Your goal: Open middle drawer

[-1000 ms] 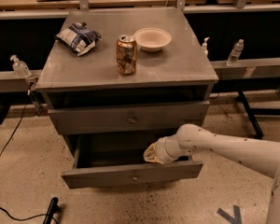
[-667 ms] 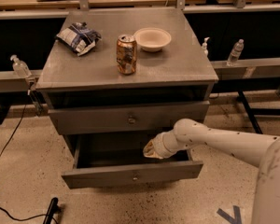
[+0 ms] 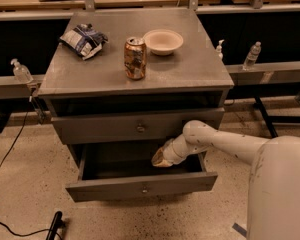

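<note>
The grey metal cabinet shows two drawer fronts. The upper front, with a small round knob, sits pushed in under a dark gap. The middle drawer below it is pulled out, and its dark inside is exposed. Its small round knob is at the centre of the front. My gripper is over the open drawer's inside, right of centre, behind the front and just under the upper front. My white arm reaches in from the lower right. Any lower front is hidden beneath the open drawer.
On the cabinet top stand a soda can, a white bowl and a chip bag. Bottles sit on rails at both sides. A cable and a dark object lie on the floor at the left.
My gripper and forearm have shifted slightly left and back toward the cabinet. The drawer stays pulled out about the same amount.
</note>
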Robot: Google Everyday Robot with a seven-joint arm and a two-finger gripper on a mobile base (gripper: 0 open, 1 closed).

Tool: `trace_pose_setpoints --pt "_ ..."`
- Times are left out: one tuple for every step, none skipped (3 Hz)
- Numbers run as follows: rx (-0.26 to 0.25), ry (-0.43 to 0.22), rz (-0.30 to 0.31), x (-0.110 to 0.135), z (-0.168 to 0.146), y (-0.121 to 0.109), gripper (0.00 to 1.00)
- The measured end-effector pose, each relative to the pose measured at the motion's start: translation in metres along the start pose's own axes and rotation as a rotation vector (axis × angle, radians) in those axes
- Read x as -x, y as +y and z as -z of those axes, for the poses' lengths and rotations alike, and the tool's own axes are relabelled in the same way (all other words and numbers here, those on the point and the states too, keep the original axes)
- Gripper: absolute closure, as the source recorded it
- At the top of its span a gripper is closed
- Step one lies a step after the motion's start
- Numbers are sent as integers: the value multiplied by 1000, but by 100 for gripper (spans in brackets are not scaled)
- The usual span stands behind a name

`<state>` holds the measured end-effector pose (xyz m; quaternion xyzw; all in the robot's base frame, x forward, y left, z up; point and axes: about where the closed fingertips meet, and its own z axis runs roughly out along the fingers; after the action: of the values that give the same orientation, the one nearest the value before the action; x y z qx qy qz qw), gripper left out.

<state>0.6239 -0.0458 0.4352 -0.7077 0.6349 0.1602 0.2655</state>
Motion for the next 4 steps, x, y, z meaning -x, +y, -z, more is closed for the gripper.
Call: trace_pose_setpoints --pt "51 10 -20 7 -17 4 100" --pt "87 27 -32 13 -26 19 100" --pt "117 60 -54 17 -29 42 100" --pt "128 74 -71 18 -28 53 100"
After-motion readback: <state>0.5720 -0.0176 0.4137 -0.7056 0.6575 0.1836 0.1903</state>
